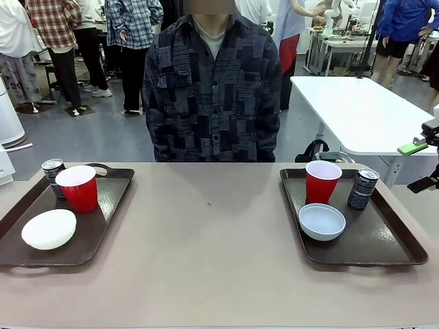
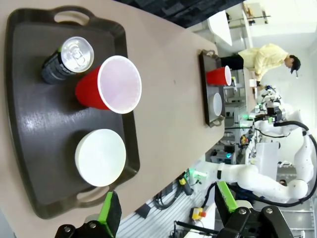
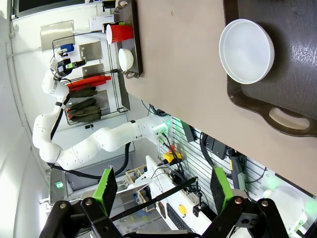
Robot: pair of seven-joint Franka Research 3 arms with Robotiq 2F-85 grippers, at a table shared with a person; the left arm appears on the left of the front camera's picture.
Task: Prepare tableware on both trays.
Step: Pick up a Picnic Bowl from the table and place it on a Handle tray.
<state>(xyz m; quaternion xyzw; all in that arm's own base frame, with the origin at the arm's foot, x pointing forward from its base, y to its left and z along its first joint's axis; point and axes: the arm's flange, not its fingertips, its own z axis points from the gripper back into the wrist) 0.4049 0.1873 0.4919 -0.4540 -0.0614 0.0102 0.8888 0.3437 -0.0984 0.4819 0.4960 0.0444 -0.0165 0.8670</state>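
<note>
The desk (image 1: 212, 240) holds two brown trays (image 1: 103, 226) (image 1: 384, 240), one at each side. Each tray carries one red cup (image 1: 77, 188) (image 1: 322, 181), one white bowl (image 1: 49, 229) (image 1: 322, 221) and one dark can (image 1: 52, 177) (image 1: 362, 188). Both sets of fingers (image 2: 168, 213) (image 3: 163, 191) are wide open and hold nothing.
</note>
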